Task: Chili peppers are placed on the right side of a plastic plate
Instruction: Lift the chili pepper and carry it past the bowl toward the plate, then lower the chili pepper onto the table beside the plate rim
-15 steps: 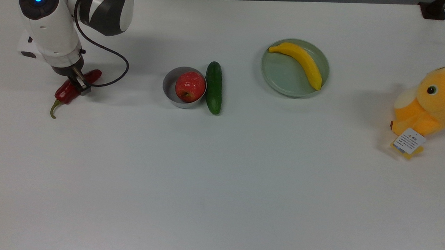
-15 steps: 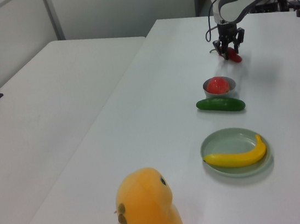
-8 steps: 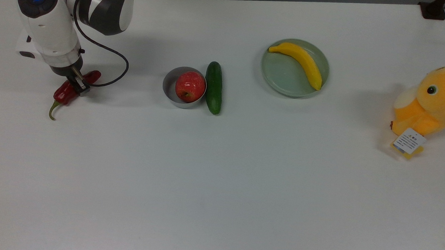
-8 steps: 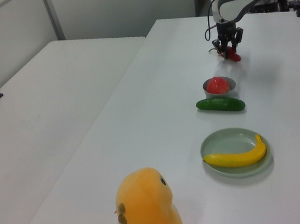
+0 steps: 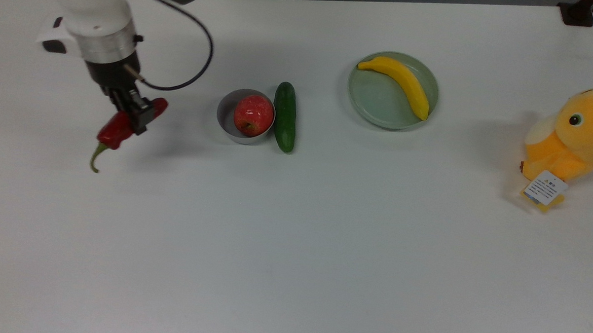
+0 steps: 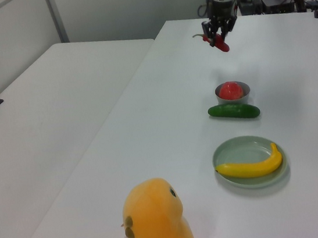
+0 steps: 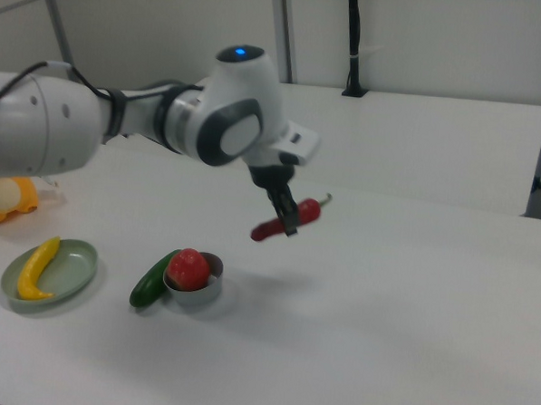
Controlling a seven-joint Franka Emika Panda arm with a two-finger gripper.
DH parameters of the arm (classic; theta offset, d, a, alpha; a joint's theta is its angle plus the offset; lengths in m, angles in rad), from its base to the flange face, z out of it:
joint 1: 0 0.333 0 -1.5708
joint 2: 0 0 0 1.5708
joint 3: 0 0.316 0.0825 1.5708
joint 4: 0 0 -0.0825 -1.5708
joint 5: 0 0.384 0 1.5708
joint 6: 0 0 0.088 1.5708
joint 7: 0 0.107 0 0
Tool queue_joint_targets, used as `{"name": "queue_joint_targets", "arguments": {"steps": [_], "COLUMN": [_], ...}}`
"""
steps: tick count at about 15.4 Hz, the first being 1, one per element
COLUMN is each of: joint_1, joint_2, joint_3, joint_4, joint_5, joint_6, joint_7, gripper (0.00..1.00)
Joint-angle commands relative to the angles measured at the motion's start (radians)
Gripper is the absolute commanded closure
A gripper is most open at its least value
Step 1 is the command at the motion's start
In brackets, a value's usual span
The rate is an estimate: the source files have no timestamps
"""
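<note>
Pinching a chili pepper (image 5: 121,126) mid-body in the hand (image 5: 138,113), now lifted off the desk (image 5: 293,237) since a second ago; carrying next toward the plastic plate (image 5: 378,101), well apart, banana (image 5: 402,83) inside.

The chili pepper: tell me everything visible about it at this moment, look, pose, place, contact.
The chili pepper is glossy dark red, smooth and tapering, with a thin curved green stem. It looks like a smooth-skinned vegetable or a replica. The claw is shut on its middle and holds it clear of the white table, as the gap shows in the right view. It hangs roughly level, touching nothing else, to the top view's left of the grey bowl.
</note>
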Motion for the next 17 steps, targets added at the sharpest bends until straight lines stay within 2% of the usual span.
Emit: {"name": "queue_joint_targets", "arguments": {"steps": [1, 7, 9, 12, 17], "joint_1": [0.076, 0.185, 0.246, 0.300, 0.342], "joint_2": [-0.061, -0.145, -0.169, -0.196, -0.191], "joint_3": [0.039, 0.116, 0.122, 0.126, 0.143], "joint_4": [-0.041, -0.087, -0.091, -0.128, -0.205], "joint_5": [0.021, 0.023, 0.023, 0.021, 0.006], "joint_6": [-0.005, -0.150, -0.233, -0.308, -0.384], "joint_7": [-0.011, 0.001, 0.001, -0.001, -0.014], "gripper": [0.64, 0.64, 0.64, 0.64, 0.62]}}
